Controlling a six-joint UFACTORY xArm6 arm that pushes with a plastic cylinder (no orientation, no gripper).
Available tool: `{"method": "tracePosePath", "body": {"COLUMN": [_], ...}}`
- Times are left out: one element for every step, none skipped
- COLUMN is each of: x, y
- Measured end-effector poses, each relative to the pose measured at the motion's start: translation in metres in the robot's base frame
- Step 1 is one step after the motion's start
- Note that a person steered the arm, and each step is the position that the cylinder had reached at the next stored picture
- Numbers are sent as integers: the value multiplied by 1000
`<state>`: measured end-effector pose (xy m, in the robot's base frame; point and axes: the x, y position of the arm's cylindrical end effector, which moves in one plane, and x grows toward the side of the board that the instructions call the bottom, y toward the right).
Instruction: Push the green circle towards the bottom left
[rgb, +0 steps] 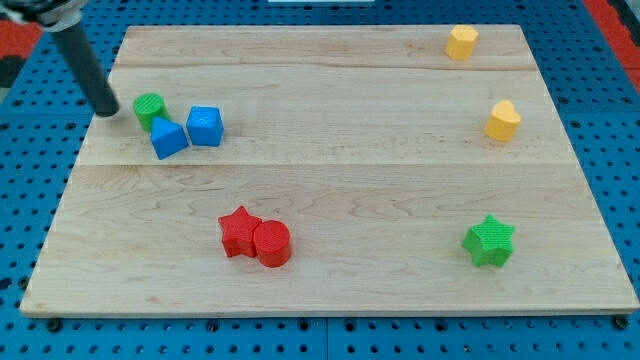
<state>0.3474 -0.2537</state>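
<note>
The green circle sits near the board's left edge, in the upper left of the view. It touches a blue triangular block just below and right of it. A blue cube stands right of that. My dark rod comes down from the view's top left; my tip rests just left of the green circle, a small gap apart, at the board's left edge.
A red star and a red cylinder touch at bottom centre. A green star is at bottom right. Two yellow blocks sit at the right, one at top, one lower. The wooden board lies on a blue pegboard.
</note>
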Motion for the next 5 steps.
{"method": "tracePosePath", "body": {"x": [-22,23,68,106,78], "y": [45,51,13,12,-2]}}
